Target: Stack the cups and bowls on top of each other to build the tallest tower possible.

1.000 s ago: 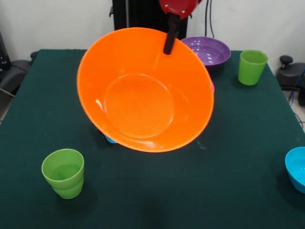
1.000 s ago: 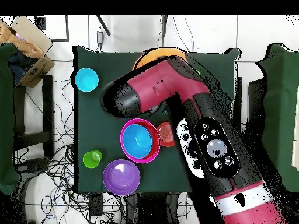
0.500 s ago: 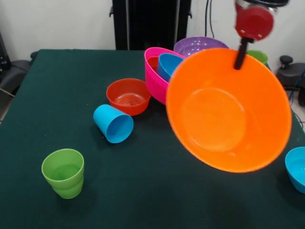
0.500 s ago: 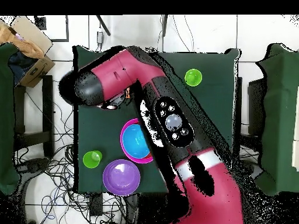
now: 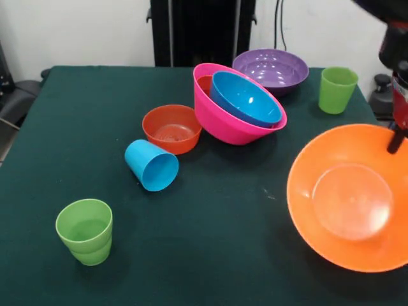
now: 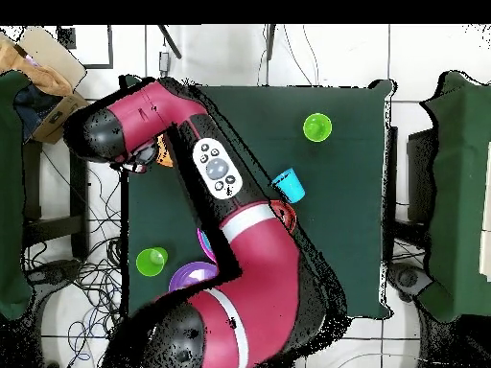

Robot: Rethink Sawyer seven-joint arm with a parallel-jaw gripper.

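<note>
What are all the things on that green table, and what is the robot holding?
Big bowl: one, orange, tilted at the front view's right edge, held by its rim.
Stacked bowls: pink bowl with a blue bowl and a red-orange one inside, table middle.
Purple bowl: one, far side.
Small bowl: one, red-orange, beside the stack.
Blue cup: one, lying on its side.
Green cups: two, upright, one near, one far.
Table: dark green cloth.
Gripper: red and black, at the orange rim.
</note>
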